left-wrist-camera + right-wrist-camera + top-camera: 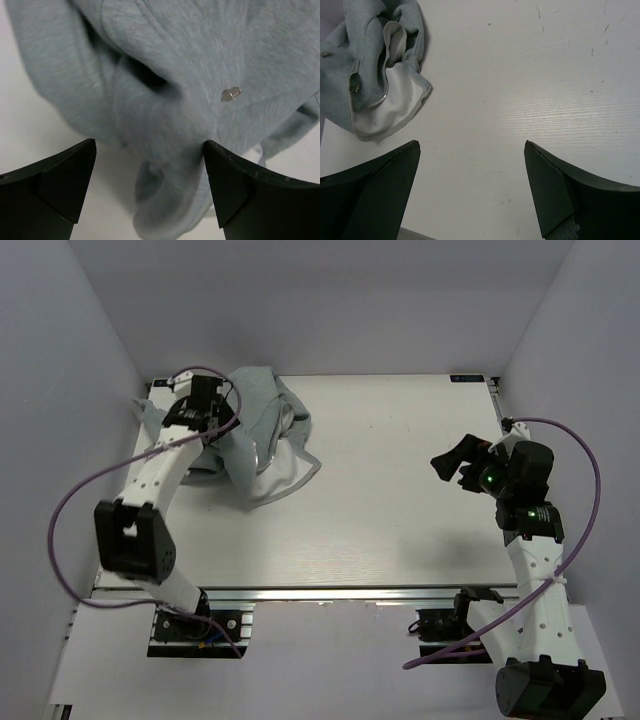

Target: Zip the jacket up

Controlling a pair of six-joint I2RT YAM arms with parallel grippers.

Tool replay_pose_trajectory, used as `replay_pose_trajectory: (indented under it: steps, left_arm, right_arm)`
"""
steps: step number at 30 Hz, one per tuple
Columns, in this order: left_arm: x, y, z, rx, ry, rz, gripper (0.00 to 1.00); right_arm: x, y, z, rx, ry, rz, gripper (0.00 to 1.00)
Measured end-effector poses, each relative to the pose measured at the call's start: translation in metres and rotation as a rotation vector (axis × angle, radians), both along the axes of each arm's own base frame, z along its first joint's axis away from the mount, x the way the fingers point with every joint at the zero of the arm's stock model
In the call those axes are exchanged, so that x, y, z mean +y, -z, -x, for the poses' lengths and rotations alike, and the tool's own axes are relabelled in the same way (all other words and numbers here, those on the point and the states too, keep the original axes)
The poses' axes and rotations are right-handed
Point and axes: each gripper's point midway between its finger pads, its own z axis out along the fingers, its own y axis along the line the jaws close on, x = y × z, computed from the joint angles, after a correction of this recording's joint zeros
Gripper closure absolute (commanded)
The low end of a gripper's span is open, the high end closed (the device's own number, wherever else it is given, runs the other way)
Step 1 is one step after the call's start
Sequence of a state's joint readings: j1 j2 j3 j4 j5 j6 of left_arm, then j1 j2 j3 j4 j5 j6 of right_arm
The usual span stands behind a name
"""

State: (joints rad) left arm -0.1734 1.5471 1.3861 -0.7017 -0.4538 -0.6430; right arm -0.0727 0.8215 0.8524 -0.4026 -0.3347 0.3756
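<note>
Jacket crumpled in a heap at far left of surface, with white lining exposed at its near edge. Left tool spread wide just above grey-green folds beside a metal snap; right tool spread wide and empty, well apart from the heap.

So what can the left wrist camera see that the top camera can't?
Only the left wrist view shows a small metal snap on the fleece, very close up. Only the top view shows the whole table, the open right gripper far from the jacket, and the jacket's white lining. Both show the grey-green jacket bunched up under the open left gripper.
</note>
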Motion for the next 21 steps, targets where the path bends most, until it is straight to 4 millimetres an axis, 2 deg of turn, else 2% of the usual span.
replay_pose_trajectory:
  steps: [2, 6, 8, 9, 11, 12, 15, 17, 19, 21]
  left_arm:
    - [-0.005, 0.014, -0.029, 0.015, 0.02, -0.015, 0.02]
    - [-0.014, 0.054, -0.065, 0.074, 0.065, -0.029, 0.02]
    - [-0.017, 0.077, -0.078, 0.115, 0.082, -0.03, 0.15]
    - [-0.018, 0.086, -0.085, 0.128, 0.086, -0.028, 0.3]
    - [-0.023, 0.108, -0.1, 0.166, 0.096, -0.02, 0.88]
    - [-0.024, 0.116, -0.106, 0.184, 0.104, -0.02, 1.0]
    - [-0.032, 0.134, -0.116, 0.234, 0.157, -0.001, 1.0]
    - [-0.035, 0.131, -0.117, 0.243, 0.193, 0.021, 1.0]
    - [-0.05, 0.113, -0.118, 0.21, 0.287, 0.092, 1.0]
    - [-0.066, 0.086, -0.116, 0.143, 0.374, 0.153, 1.0]
  right_arm:
    - [0.0, 0.001, -0.001, 0.002, -0.003, 0.007, 0.11]
    - [-0.002, 0.011, -0.005, 0.034, -0.004, 0.016, 0.11]
    - [-0.002, 0.016, -0.006, 0.054, -0.005, 0.017, 0.11]
    - [-0.002, 0.02, -0.006, 0.068, -0.007, 0.018, 0.11]
    - [-0.002, 0.024, -0.007, 0.085, -0.01, 0.023, 0.1]
    - [-0.003, 0.026, -0.007, 0.089, -0.011, 0.026, 0.11]
    - [-0.004, 0.028, -0.006, 0.095, -0.011, 0.038, 0.11]
    - [-0.005, 0.027, -0.005, 0.092, -0.009, 0.043, 0.11]
    - [-0.005, 0.025, -0.004, 0.084, -0.01, 0.045, 0.11]
    - [-0.004, 0.02, -0.002, 0.065, -0.013, 0.046, 0.11]
